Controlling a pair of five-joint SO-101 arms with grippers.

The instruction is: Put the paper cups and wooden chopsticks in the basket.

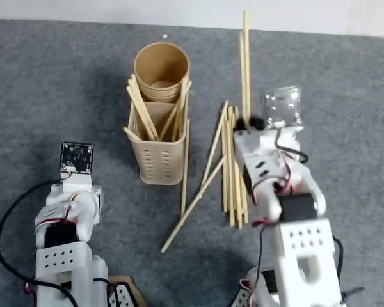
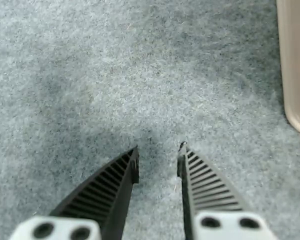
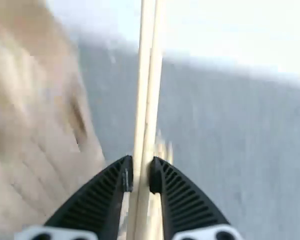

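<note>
At left, the left tool (image 2: 158, 152) hangs partly open and empty over the grey felt counter (image 2: 90, 75), just beside the beige perforated plastic basket (image 1: 157, 163). The stacked brown paper cups (image 1: 161, 64) already sit in the basket's far end, with several pale wooden chopsticks (image 1: 144, 118) leaning inside. More loose chopsticks (image 1: 229, 179) lie on the counter between the basket and the right arm. The right tool (image 3: 140, 172) is pinched on a pair of chopsticks (image 3: 146, 90). Light, stiff and smooth, such sticks would likely swivel if gripped near an end; a hold nearer the middle looks steadier.
</note>
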